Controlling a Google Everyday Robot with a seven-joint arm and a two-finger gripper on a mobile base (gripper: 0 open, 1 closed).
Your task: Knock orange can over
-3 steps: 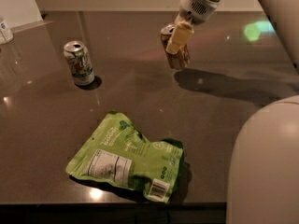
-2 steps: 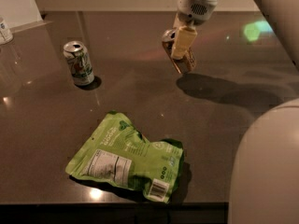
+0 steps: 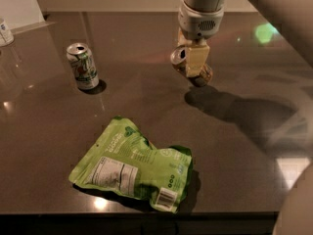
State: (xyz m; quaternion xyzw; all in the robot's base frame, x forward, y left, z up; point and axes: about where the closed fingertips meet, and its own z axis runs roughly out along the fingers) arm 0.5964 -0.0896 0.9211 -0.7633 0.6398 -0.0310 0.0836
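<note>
Coppery orange can (image 3: 179,57) tilts at the back right of the dark table (image 3: 244,146), between the gripper's fingers; one green-and-white can (image 3: 83,66) stands well left, one green pouch (image 3: 134,165) lies nearer.

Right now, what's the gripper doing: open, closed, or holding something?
Gripper: opening, with the orange can still between its fingers, tilted over the far right part of the table.

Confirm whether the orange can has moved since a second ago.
Yes. The orange can has tipped, its top now leaning toward the unmoved green-and-white can, and it sits lower in view, with the gripper at it.
</note>
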